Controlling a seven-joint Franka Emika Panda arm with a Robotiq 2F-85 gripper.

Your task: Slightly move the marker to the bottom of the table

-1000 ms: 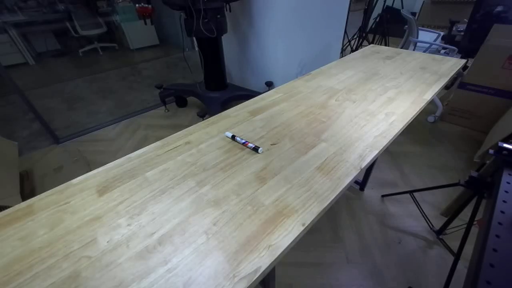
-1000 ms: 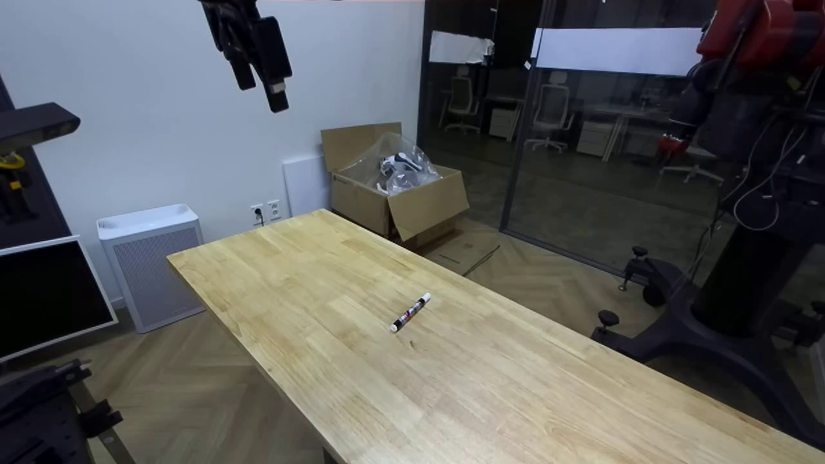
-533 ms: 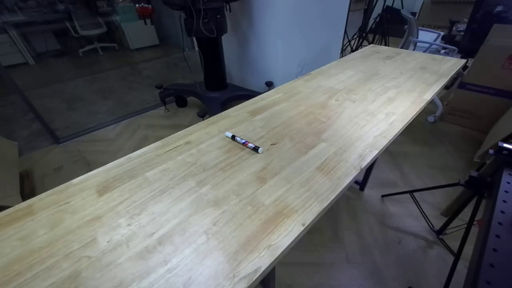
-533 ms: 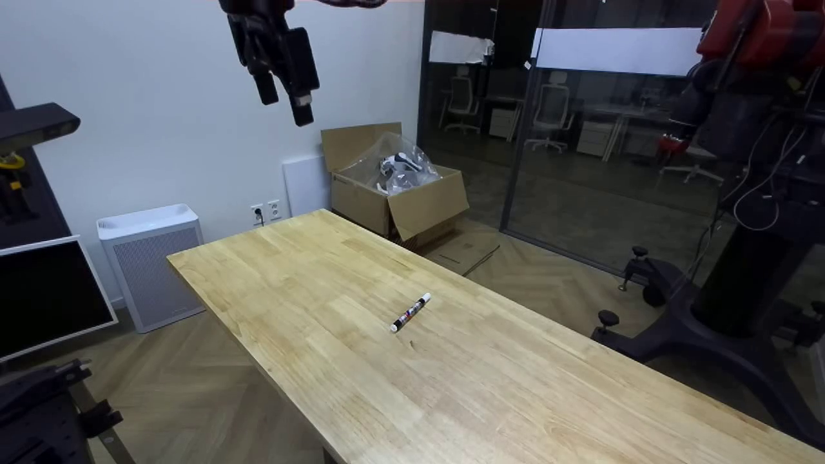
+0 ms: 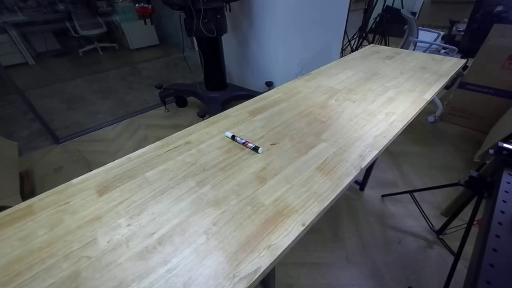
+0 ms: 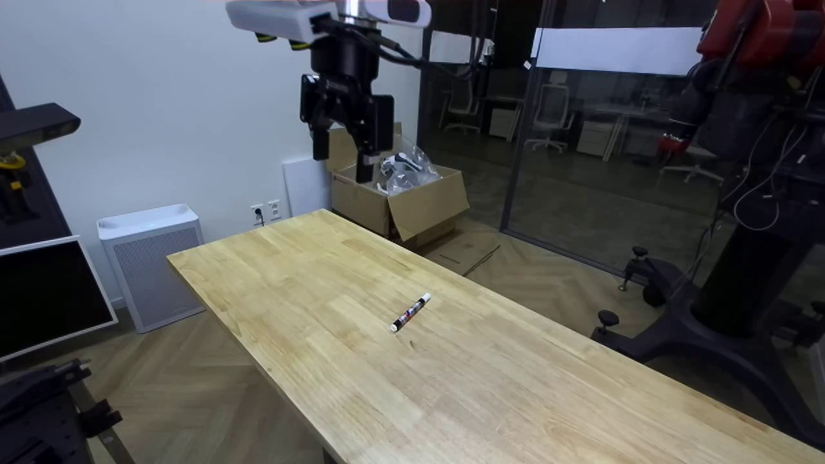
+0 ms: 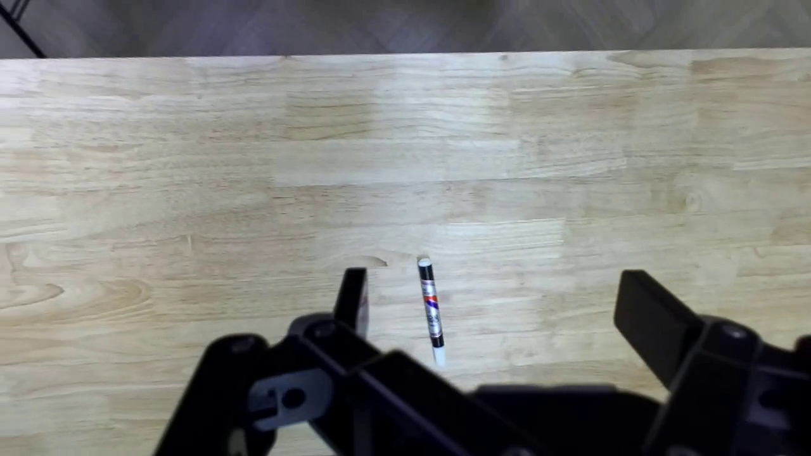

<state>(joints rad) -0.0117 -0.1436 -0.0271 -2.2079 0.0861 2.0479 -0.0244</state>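
Note:
The marker, black with a white section and white ends, lies flat on the long light wooden table. In an exterior view the marker lies about midway across the table. My gripper is open and empty, held in the air well above the table. In the wrist view the marker shows between the open fingers of the gripper, nearer the left finger. The fingers do not touch it. The wrist view also shows the table with one long edge at the top.
An open cardboard box stands on the floor past the table's end. A white air purifier is near the wall. A dark wheeled stand is beside one long edge. A tripod stands off the opposite edge.
My gripper has moved right and down in an exterior view, and more of the arm now shows there. The fingers stay open. The marker has not moved.

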